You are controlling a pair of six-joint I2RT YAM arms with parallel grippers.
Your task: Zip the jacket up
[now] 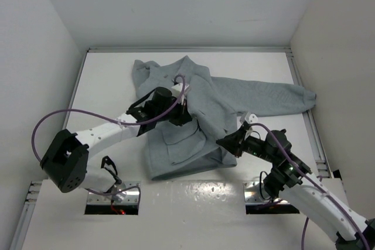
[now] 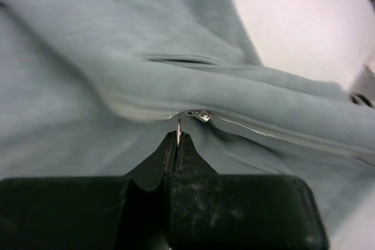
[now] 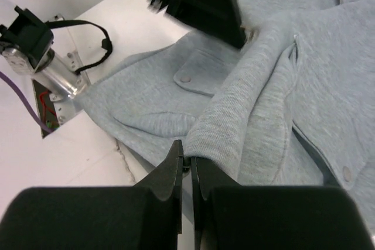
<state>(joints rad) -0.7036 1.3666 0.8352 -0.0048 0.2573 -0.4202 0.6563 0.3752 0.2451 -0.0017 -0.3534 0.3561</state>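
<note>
Jacket [image 1: 218,102] lies crumpled at centre of table [image 1: 105,86], one sleeve [image 1: 275,98] stretched toward 3 o'clock. Left gripper [image 2: 177,140] sits on the front seam, fingers closed on the thin metal zipper pull [image 2: 178,125]; slider [image 2: 203,115] at 1 o'clock of the tips. Right gripper [image 3: 186,157] is at the jacket's 5 o'clock corner, fingers closed, touching the ribbed hem [image 3: 225,130]. Fabric is pinched.

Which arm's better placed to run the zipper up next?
Left arm. Its jaws are shut on the zipper pull, right beside the slider. The right arm has its jaws pinching the bottom hem of the jacket, which looks better suited to anchoring the fabric.
</note>
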